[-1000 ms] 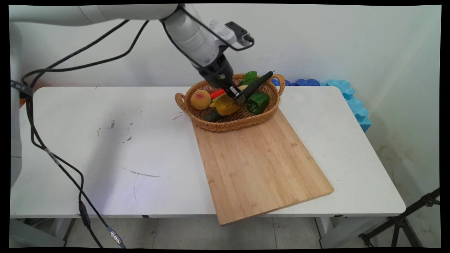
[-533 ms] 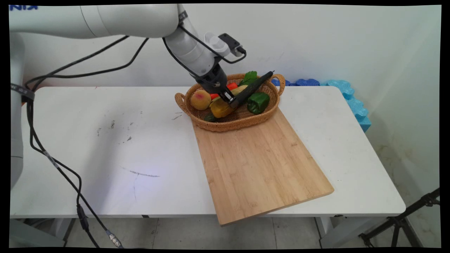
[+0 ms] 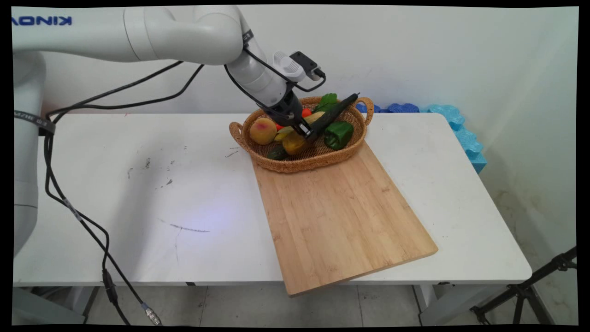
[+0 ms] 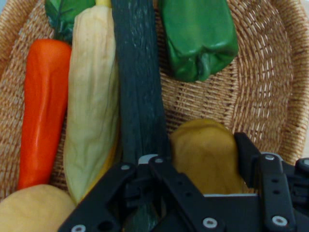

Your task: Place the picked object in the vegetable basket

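In the woven basket [image 3: 322,163] at the table's [image 3: 138,193] 1 o'clock side, a peach [image 3: 262,130] lies at the 9 o'clock end. Just to its 4 o'clock is the yellow pepper [image 3: 294,144], which looks like a light, smooth, hollow toy that could slip, so its broad sides seem the surest hold. Reaching in from 10 o'clock and tilted steeply down, the gripper [image 4: 199,150] stands wide astride this pepper, one finger wedged against the long dark cucumber [image 3: 334,113], though I cannot tell whether the pads touch it; the green pepper [image 3: 339,133] lies at 3 o'clock.
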`<move>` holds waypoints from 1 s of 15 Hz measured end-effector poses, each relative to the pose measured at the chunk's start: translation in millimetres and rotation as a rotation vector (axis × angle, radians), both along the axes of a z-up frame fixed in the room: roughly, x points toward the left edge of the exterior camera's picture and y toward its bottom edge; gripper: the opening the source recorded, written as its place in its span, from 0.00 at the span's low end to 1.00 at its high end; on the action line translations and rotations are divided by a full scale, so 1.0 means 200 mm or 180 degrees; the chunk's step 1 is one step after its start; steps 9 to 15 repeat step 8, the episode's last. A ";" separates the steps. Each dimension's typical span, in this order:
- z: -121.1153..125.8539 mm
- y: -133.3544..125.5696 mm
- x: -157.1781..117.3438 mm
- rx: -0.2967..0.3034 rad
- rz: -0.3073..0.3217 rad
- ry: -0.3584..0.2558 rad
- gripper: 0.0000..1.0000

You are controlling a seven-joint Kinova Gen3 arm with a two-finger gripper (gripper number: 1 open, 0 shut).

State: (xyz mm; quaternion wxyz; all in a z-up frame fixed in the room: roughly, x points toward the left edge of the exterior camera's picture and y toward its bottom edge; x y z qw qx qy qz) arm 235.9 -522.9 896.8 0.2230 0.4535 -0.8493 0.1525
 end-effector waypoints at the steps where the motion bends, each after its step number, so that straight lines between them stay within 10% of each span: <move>1: -0.01 -0.01 0.00 -0.0008 0.0001 0.0010 0.00; 3: -0.02 -0.02 -0.01 -0.0026 0.0003 0.0034 0.00; 4: -0.03 -0.02 -0.02 -0.0033 0.0003 0.0045 1.00; 15: -0.03 -0.03 -0.03 -0.0077 -0.0009 0.0100 1.00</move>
